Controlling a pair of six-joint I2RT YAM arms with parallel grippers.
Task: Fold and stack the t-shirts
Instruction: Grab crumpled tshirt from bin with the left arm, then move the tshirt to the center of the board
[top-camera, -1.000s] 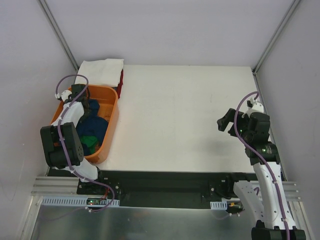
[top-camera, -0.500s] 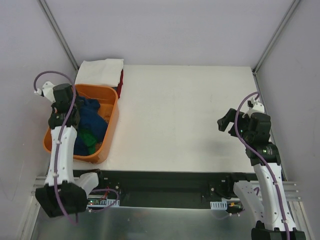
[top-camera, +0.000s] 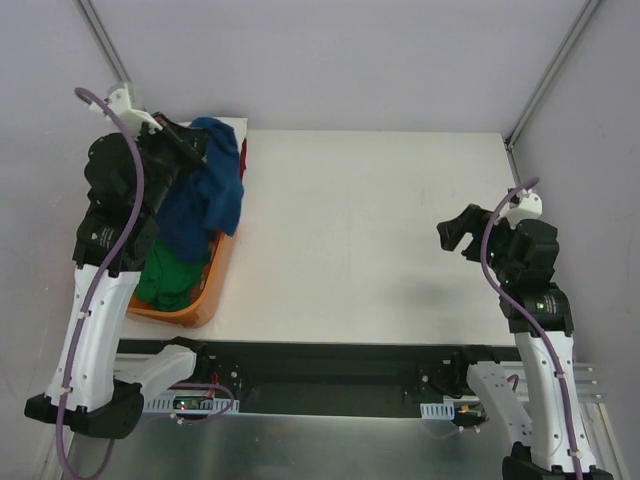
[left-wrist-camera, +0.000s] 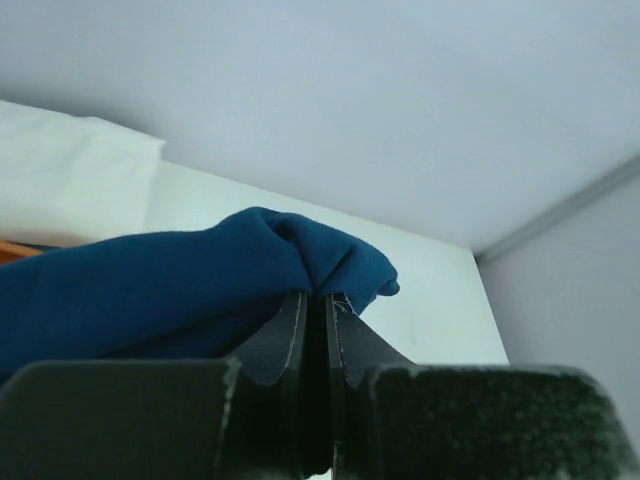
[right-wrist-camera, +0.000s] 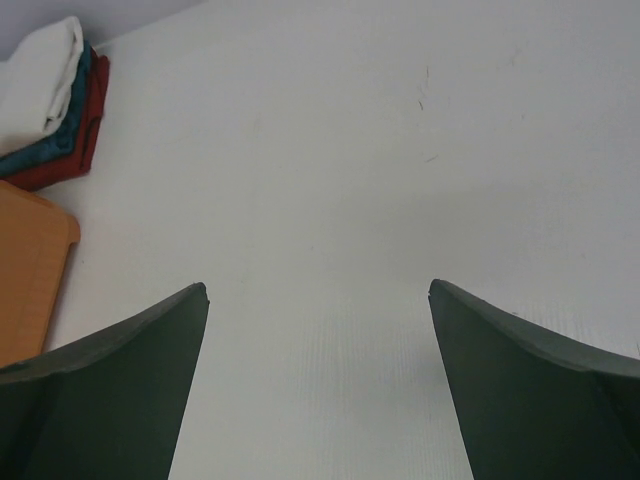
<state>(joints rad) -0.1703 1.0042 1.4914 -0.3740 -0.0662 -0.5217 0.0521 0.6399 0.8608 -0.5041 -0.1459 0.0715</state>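
My left gripper (top-camera: 197, 137) is raised above the orange tub (top-camera: 207, 298) at the table's left edge. It is shut on a bunch of the navy blue t-shirt (top-camera: 212, 192), which hangs from it over the tub. In the left wrist view the blue cloth (left-wrist-camera: 180, 290) is pinched between the closed fingertips (left-wrist-camera: 318, 297). A green t-shirt (top-camera: 170, 277) lies in the tub. Behind the tub sits a folded stack with a white t-shirt (right-wrist-camera: 45, 75) on top and a red one (right-wrist-camera: 72, 150) at the bottom. My right gripper (top-camera: 455, 234) hovers open at the right, nothing between its fingers (right-wrist-camera: 318, 288).
White table (top-camera: 360, 230) runs between the two arms. Grey walls close in on three sides, with the back wall just behind the stack. The tub's corner (right-wrist-camera: 35, 270) shows in the right wrist view.
My left arm has lifted out of the tub and swung up and back, shut on the blue t-shirt and pulling it up. The right arm has barely shifted.
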